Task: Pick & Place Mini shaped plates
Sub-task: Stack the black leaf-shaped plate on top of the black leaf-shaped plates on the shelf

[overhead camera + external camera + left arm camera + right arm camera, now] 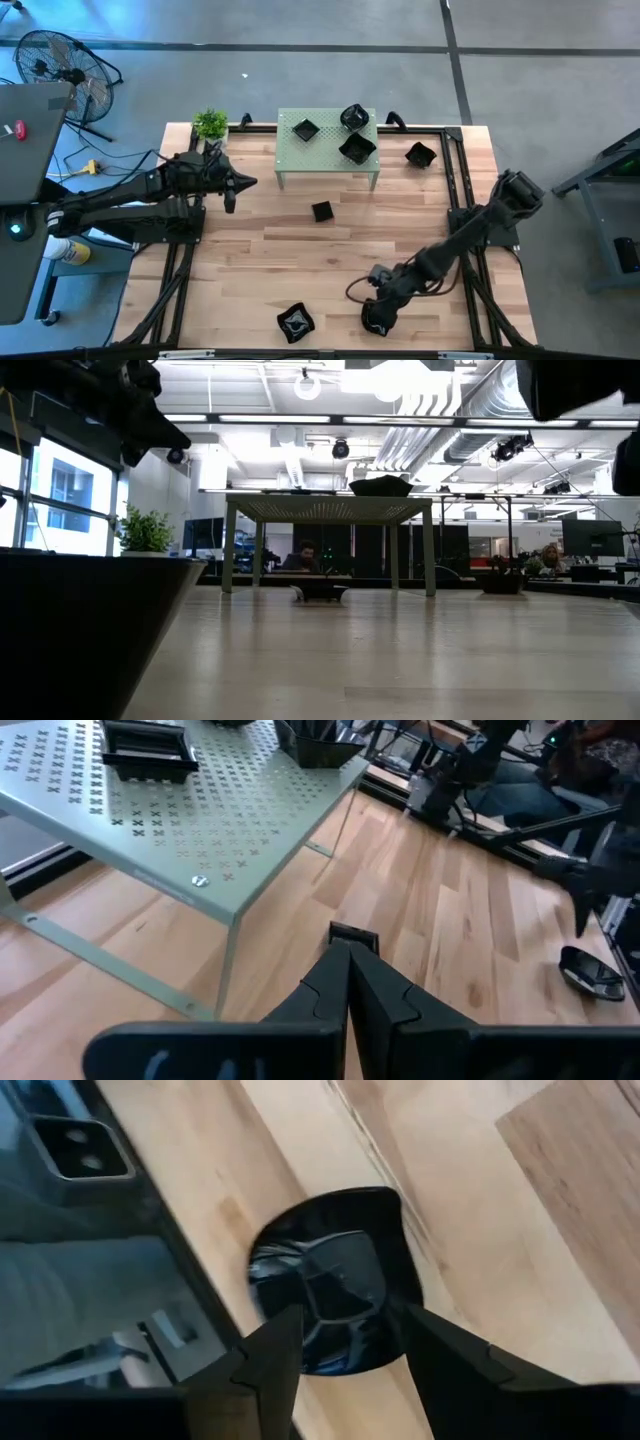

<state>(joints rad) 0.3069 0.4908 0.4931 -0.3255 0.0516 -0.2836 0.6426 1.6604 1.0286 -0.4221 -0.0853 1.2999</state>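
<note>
Left arm: stretched across the table's left side, wrist roughly level, left gripper in the air just short of the green perforated stand. Jaws pressed together, nothing held, per left wrist view. Waiting.

Centre: three mini plates on the stand: square plate, rounded plate, larger plate. On the wood below, small square plate sits alone. Wavy plate lies near the front edge. One more, corner plate, rests just right of the stand.

Right arm: folded down and forward from its base, wrist pitched steeply to the tabletop at front edge. Right gripper has jaws parted, in the air to the right of the front-edge plate; fingers not yet around its rim, contact not confirmed.

Step in hand, judged: grasp. Recommend seating fingers lower and centring over the rim before closing. Plate is glossy, near table edge; an off-centre pinch may flick it off. Lift straight up.
</note>
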